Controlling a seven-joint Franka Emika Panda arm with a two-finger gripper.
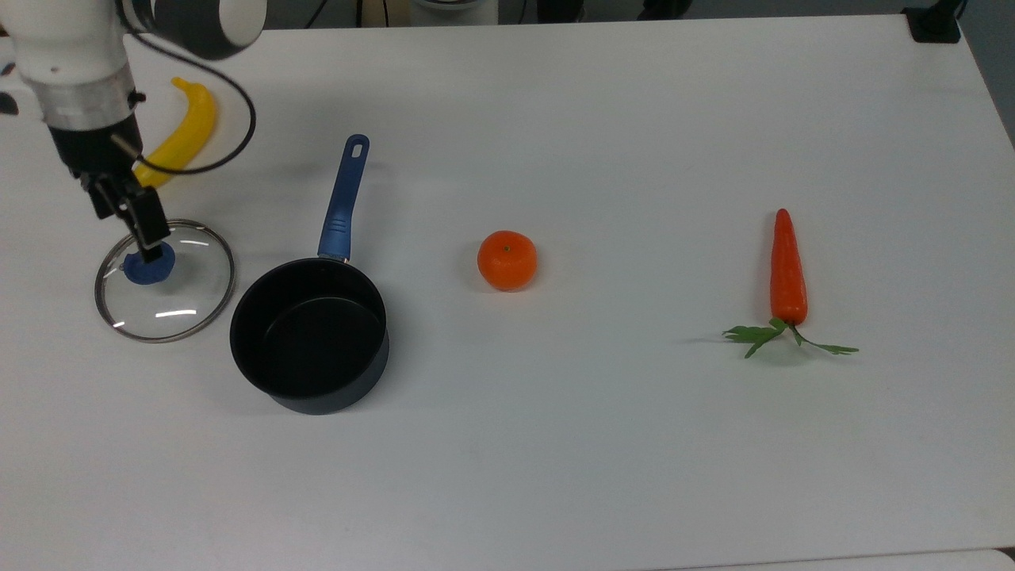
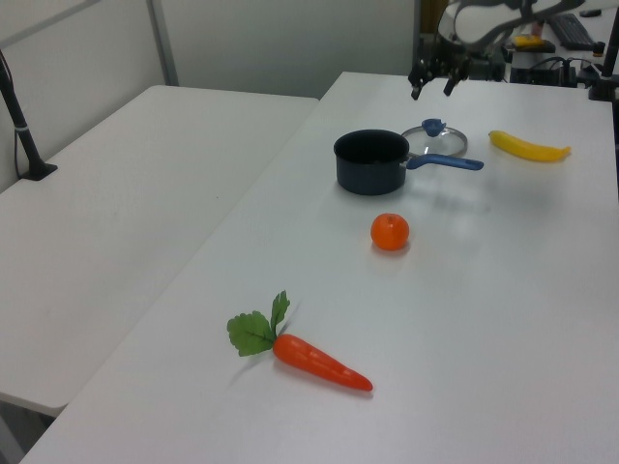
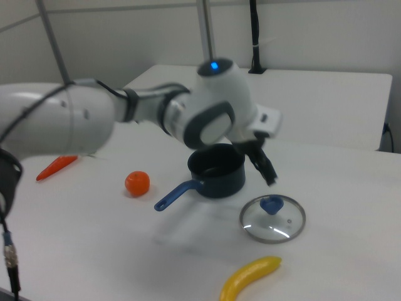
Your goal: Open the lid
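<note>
The lid [image 1: 170, 301] is a clear glass disc with a thin metal rim and a blue knob [image 1: 148, 266]. It lies flat on the white table, to the top view's left of the dark saucepan [image 1: 309, 337] with the blue handle. The saucepan is uncovered and empty. My gripper [image 1: 127, 216] hangs open in the air above the lid, holding nothing. In the left view my gripper [image 2: 432, 85] is well above the lid [image 2: 443, 141] and the saucepan [image 2: 372, 159]. In the right view the lid [image 3: 276, 224] lies in front of the saucepan [image 3: 216, 169].
A yellow banana [image 1: 186, 131] lies behind the lid near the arm. An orange [image 1: 507, 260] sits mid-table and a carrot [image 1: 787, 270] with green leaves lies at the top view's right. A second white table [image 2: 116, 213] stands at the left view's left.
</note>
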